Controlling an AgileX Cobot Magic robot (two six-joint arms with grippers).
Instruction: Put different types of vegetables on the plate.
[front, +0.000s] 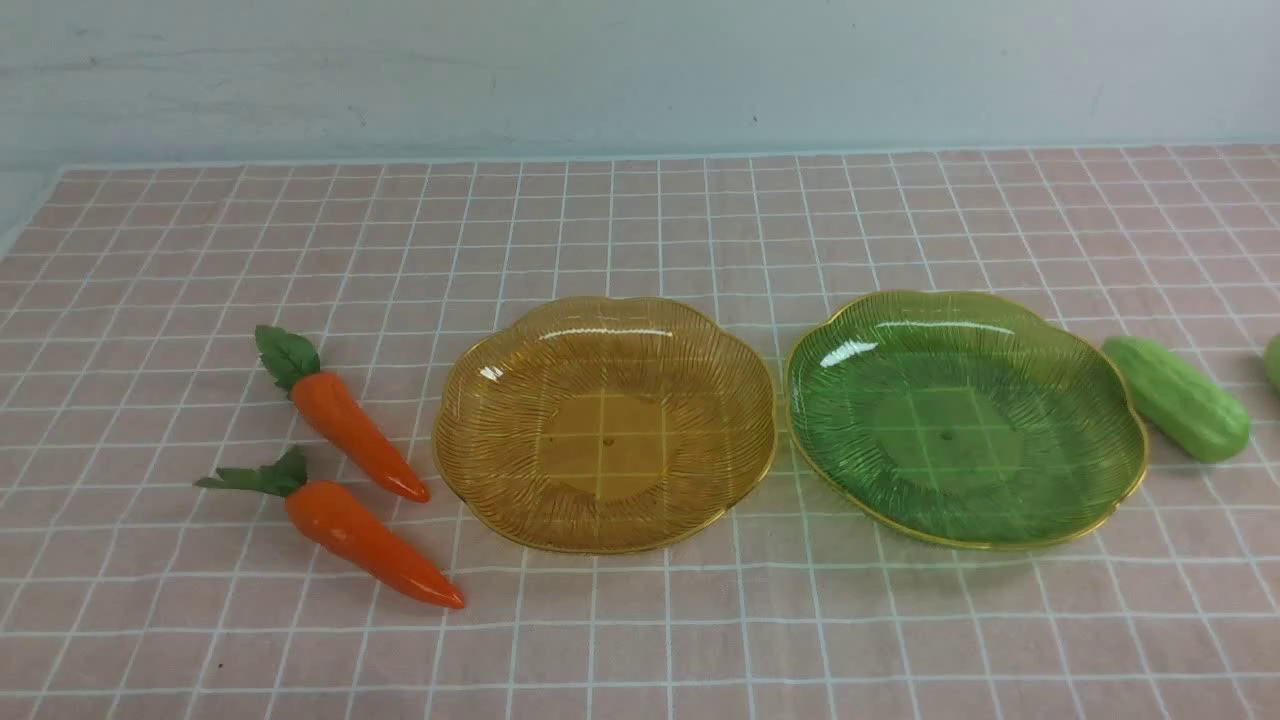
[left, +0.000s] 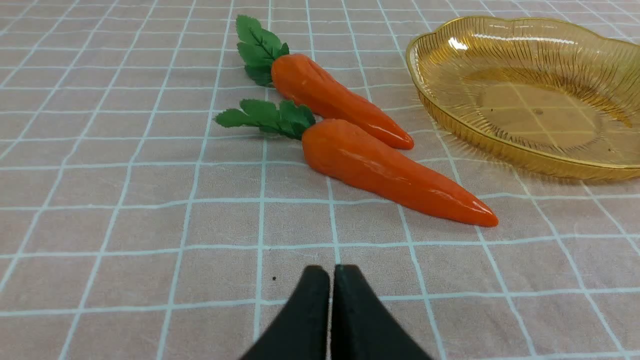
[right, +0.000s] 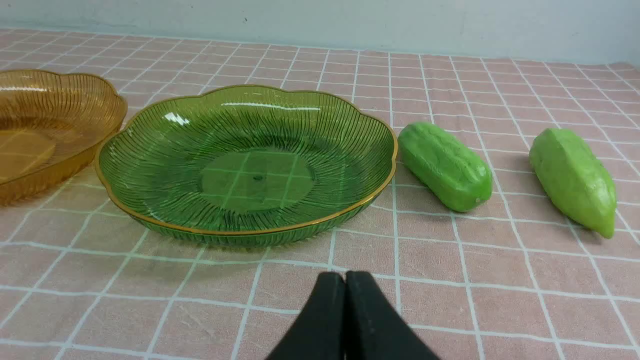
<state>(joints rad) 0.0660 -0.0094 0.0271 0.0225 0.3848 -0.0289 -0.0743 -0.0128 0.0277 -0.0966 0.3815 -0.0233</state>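
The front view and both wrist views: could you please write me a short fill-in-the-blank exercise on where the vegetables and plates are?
1. In the front view, the far carrot and the near carrot lie to the ____ of the amber plate.
2. The inner cucumber and the outer cucumber lie to the ____ of the green plate.
3. The left hand and the right hand are both ____, holding nothing.

Missing words: left; right; shut.
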